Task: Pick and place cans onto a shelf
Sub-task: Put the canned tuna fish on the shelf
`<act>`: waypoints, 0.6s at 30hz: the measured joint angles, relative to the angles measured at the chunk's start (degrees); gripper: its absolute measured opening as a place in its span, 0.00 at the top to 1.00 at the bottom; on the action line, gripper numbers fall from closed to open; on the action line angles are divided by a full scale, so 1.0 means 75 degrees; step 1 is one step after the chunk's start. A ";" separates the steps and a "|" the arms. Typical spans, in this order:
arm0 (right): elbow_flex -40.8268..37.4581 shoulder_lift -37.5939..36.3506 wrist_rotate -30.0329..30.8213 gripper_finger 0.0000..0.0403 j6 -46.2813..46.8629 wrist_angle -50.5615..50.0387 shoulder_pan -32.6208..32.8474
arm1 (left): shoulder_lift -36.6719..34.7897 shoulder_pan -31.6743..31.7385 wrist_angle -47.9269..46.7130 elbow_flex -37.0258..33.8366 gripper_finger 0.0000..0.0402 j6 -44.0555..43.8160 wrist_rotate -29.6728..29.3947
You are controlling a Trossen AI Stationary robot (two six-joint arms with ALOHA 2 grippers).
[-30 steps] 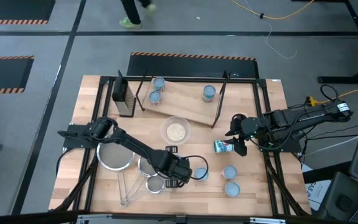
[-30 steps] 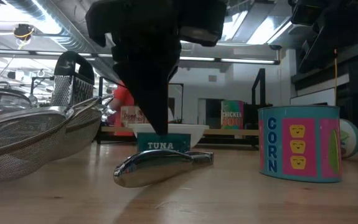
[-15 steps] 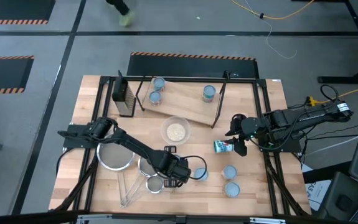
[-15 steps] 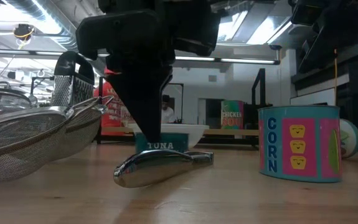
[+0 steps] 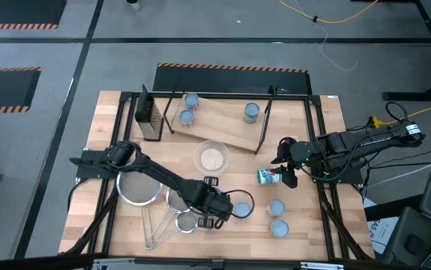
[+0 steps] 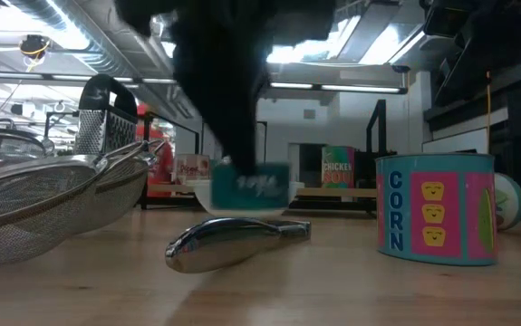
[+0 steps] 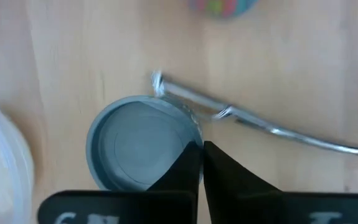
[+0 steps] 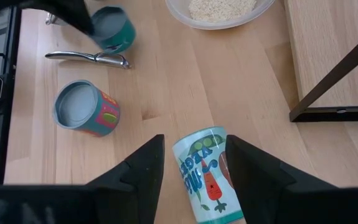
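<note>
My left gripper is shut on a teal tuna can with a pale blue top, near the table's front middle. The can is off the table in the low view. My right gripper is open at the table's right. Its fingers hang well above a can lying on its side, without touching it. The light-wood shelf stands at the back with three cans on it. Two more cans stand upright at the front right. My left gripper pinches the tuna can's rim between its two fingers, one over the recessed top and one outside the wall. The fingers come from above, pointing down. The can hangs upright, lifted clear of the table.
Three steel mesh strainers lie at the front left. A clear bowl of grains sits mid-table and a box grater at the back left. A metal tool lies beside the tuna can.
My left gripper has risen with the tuna can and drifted a little toward the table's right edge. The can, which stood on the table, now hangs clear of it. My right arm has kept still.
</note>
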 joint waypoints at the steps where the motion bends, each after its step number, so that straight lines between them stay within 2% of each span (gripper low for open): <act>1: 0.0000 0.0000 0.0000 0.57 0.0000 0.0000 -0.0003 | 0.0000 0.0005 -0.0012 0.0144 0.99 0.0243 0.0008; 9: 0.0000 0.0002 0.0000 0.57 0.0029 0.0000 -0.0002 | -0.0008 0.0274 -0.1051 0.1602 0.99 0.2644 0.0006; 18: 0.0000 0.0003 0.0000 0.57 0.0038 0.0000 -0.0003 | -0.0015 0.1278 -0.2509 0.2618 1.00 0.4539 -0.0049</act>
